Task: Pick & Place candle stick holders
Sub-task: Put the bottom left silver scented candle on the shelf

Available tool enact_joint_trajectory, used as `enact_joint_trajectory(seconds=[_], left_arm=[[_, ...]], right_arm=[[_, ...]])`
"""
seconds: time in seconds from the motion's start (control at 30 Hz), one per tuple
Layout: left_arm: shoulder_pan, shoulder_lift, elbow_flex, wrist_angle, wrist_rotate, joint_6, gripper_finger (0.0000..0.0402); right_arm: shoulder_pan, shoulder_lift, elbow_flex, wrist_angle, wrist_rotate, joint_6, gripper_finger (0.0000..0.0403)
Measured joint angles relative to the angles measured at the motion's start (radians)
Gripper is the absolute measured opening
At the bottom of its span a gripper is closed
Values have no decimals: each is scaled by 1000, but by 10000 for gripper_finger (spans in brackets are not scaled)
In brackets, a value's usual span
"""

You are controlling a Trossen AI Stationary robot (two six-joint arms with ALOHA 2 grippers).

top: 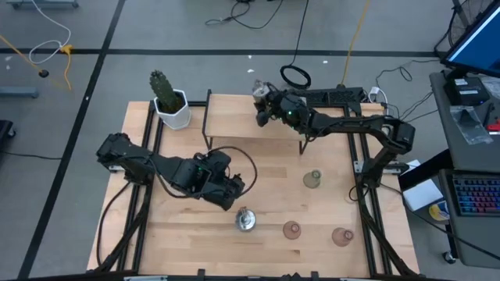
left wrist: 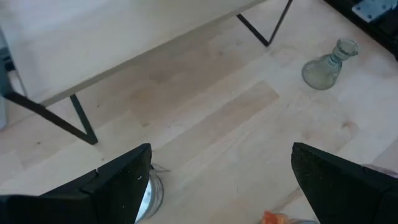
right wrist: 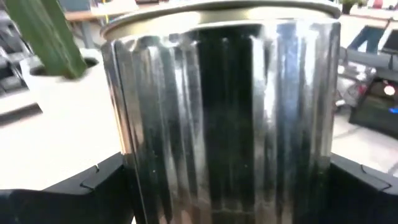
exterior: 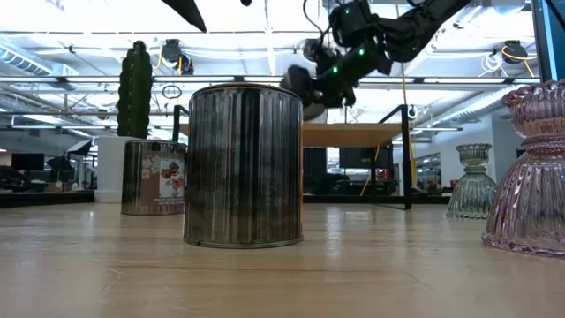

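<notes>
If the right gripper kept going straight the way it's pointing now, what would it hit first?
Nothing new, most likely: the right gripper already has a silvery ribbed holder between its fingers, above the raised shelf. Past that holder, its wrist view shows the white-potted cactus, though how far is unclear.

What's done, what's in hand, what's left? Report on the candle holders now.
Done: nothing rests on the shelf yet. In hand: the right claw grips a silvery holder above it; the left claw hangs open by a second silvery holder. Left: that one, a third silvery holder, the green holder and two pink holders on the table.
</notes>
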Motion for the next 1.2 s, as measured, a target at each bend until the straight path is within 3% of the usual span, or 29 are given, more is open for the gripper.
enact_joint_trajectory(seconds=[0.9, 1.2], left_arm=[[-38, 0, 0, 11, -24, -39, 379], [-40, 0, 0, 11, -23, -32, 379]], right_arm=[[-15, 18, -10, -56, -22, 51, 357], [-20, 19, -10, -73, -20, 50, 374]])
